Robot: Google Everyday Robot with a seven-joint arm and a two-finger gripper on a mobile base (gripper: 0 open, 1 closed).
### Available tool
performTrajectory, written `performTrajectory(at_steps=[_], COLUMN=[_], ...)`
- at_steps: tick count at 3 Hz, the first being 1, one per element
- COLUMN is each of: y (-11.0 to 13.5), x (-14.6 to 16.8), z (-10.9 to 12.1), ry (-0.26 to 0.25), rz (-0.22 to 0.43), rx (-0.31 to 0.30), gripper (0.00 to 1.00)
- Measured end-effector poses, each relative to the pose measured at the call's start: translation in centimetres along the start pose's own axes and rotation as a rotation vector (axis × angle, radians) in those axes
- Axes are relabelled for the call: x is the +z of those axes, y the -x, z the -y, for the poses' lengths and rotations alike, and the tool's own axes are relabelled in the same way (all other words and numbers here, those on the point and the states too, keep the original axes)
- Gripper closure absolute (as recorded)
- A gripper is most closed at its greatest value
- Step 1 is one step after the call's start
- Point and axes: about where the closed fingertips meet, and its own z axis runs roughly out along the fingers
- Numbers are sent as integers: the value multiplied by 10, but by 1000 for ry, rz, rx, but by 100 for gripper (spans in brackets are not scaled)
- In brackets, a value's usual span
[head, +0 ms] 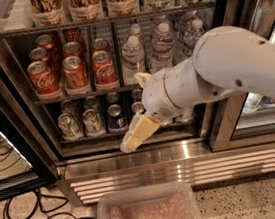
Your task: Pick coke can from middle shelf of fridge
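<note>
Three rows of red Coca-Cola cans stand upright at the left end of the middle shelf (75, 96) of the open fridge (161, 171). The front-row coke can (104, 68) on the right is the one closest to the robot's only arm (232, 66). Clear water bottles (133, 56) fill the same rack just beside it.

The cream-coloured gripper (131, 140) hangs below that shelf's front rail, level with the lower rack of green-and-silver cans (92, 121) and a blue Pepsi can (116, 117). It points down and to the left, away from the Cokes. From this side it cannot be told how far the gripper is open; no can is in it.

The target sits above the gripper and slightly to its left, its long axis vertical. By the look of it, the wrist must rise and swing level before any sideways approach between neighbouring cans. A clear plastic tub (102, 207) waits on the floor in front.
</note>
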Motion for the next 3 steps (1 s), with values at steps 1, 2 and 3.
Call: performTrajectory(at_steps=[1,2,3], y=[21,21,27], x=[33,33,45], z=[10,10,7], ry=[-4,-4,-40], rz=[109,109,164], rx=[-14,-13,16], gripper=[0,0,0])
